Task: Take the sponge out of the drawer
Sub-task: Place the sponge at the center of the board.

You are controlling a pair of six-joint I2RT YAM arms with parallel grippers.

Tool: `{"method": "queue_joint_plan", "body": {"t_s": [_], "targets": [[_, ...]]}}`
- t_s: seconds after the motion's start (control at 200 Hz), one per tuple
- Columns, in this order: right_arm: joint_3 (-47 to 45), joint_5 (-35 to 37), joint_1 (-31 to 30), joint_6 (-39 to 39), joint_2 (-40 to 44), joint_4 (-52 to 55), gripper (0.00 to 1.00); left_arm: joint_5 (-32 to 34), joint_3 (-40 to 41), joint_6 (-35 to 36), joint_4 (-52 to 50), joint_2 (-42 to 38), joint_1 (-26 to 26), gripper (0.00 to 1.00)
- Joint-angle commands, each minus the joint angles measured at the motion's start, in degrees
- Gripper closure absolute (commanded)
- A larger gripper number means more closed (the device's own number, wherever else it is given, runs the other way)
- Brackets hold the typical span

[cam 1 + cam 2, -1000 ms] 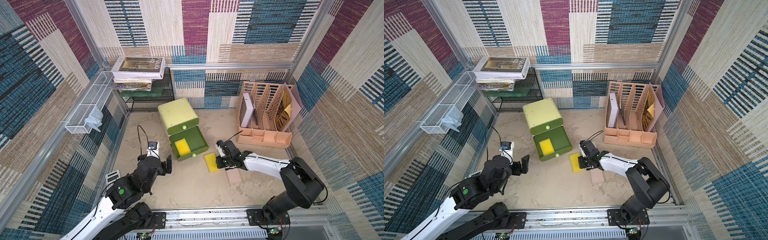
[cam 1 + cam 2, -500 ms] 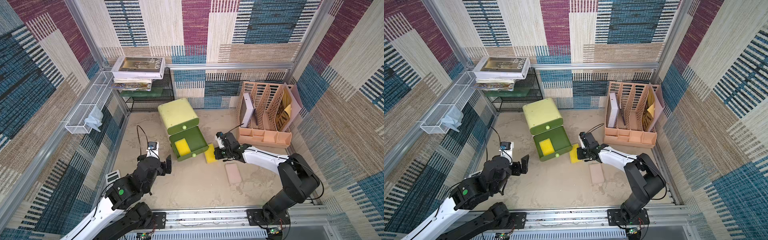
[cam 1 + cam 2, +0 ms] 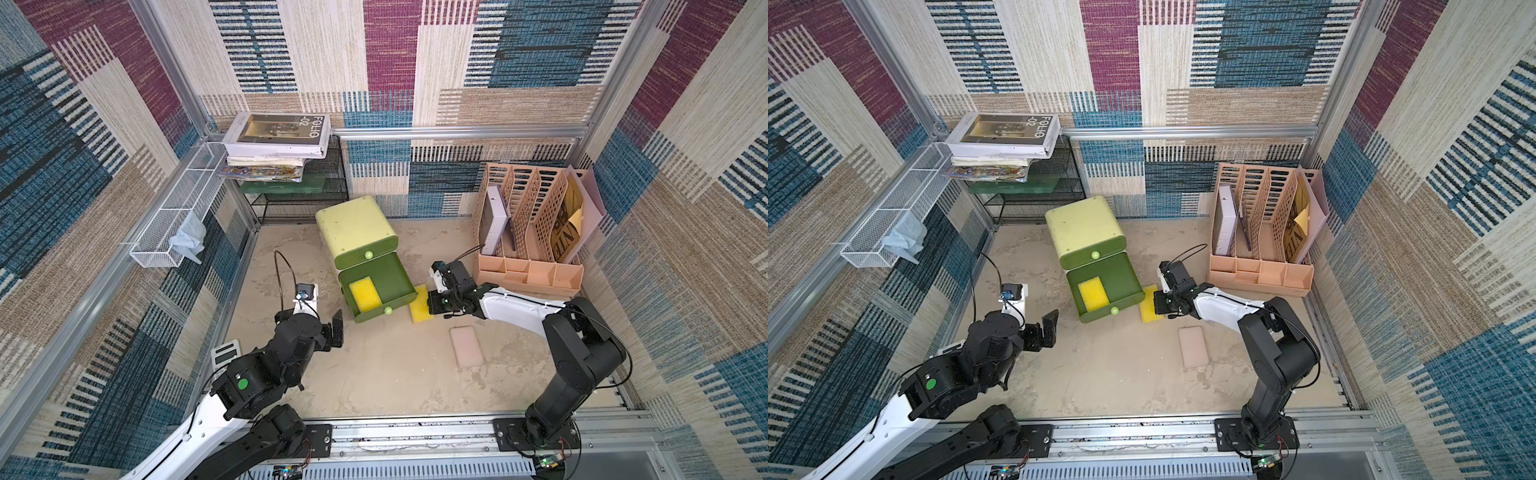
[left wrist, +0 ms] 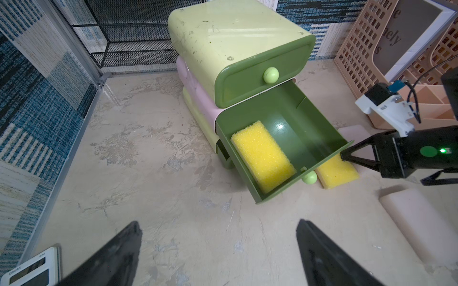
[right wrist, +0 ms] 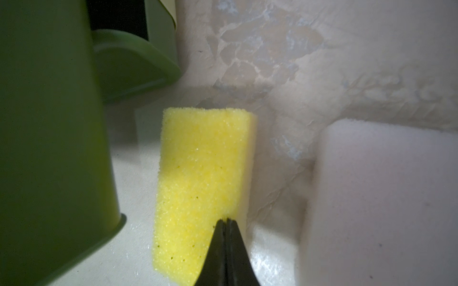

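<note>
Yellow foam forms the rectangular sponge (image 4: 262, 153), which is seen lying flat inside the pulled-out dark green plastic drawer (image 4: 319, 138), against one side wall. A second yellow foam sponge (image 5: 203, 178) is laid on the sand-coloured tabletop (image 3: 374, 374), just beside the drawer. The right end effector (image 5: 226, 221) is clenched, with its tips set on that second sponge. The left end effector (image 4: 218, 237) is held released above bare tabletop. "FOLIO -02" is printed on the top white book (image 3: 282, 133) of the corner stack.
</note>
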State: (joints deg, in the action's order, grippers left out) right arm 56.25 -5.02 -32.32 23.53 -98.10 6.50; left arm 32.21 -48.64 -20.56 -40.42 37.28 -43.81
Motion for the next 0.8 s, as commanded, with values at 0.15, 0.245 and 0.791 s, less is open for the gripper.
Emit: {"method": "queue_joint_plan", "body": {"t_s": [0.15,0.245,0.791], "targets": [[0.3,0.0,0.5,0.3,-0.9,-0.9,0.96,0.8,0.0,0.0,0.3,0.1,0.0,0.00],[0.2,0.3,0.7,0.6,-1.2,-1.0,0.96,0.8,0.0,0.1,0.3,0.0,0.0,0.00],[0.4,0.6,1.0,0.8,-1.3,-0.9,0.77,0.8,0.0,0.1,0.2,0.1,0.0,0.00]]}}
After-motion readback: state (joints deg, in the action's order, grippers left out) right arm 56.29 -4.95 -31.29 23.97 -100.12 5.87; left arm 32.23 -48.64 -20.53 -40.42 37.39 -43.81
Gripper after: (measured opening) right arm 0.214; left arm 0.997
